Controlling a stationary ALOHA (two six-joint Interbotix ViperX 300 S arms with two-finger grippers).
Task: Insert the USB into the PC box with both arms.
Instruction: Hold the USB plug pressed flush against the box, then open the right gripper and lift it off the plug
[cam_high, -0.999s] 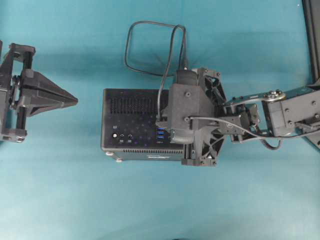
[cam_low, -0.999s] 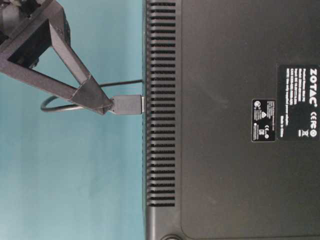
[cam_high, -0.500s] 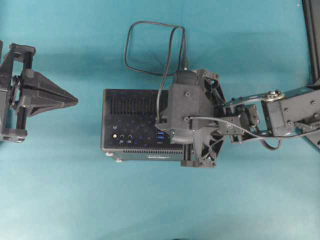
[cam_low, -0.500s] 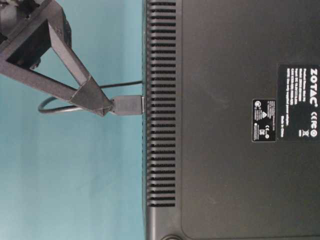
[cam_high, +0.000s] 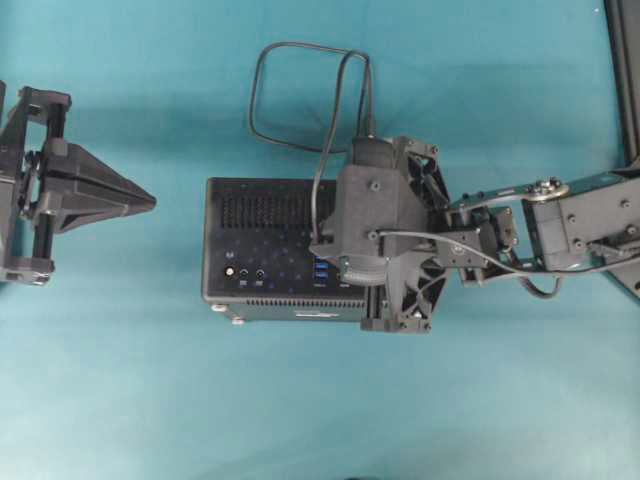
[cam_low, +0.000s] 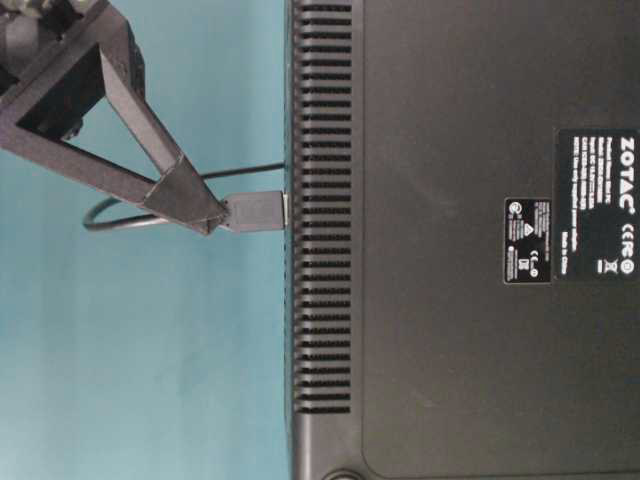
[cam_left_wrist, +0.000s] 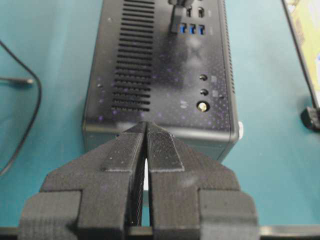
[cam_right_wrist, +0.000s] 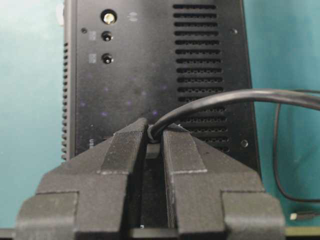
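Table-level exterior, USB (cam_low: 252, 210) plug meeting PC box (cam_low: 470, 240), hidden overhead

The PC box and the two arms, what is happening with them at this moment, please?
The right gripper is shut on the plug of the USB and holds it against the port face of the PC box, at the blue ports. Whether the plug is fully seated cannot be told. The cable loops away over the teal table. The left gripper is shut on nothing and waits apart from the box at its left end.
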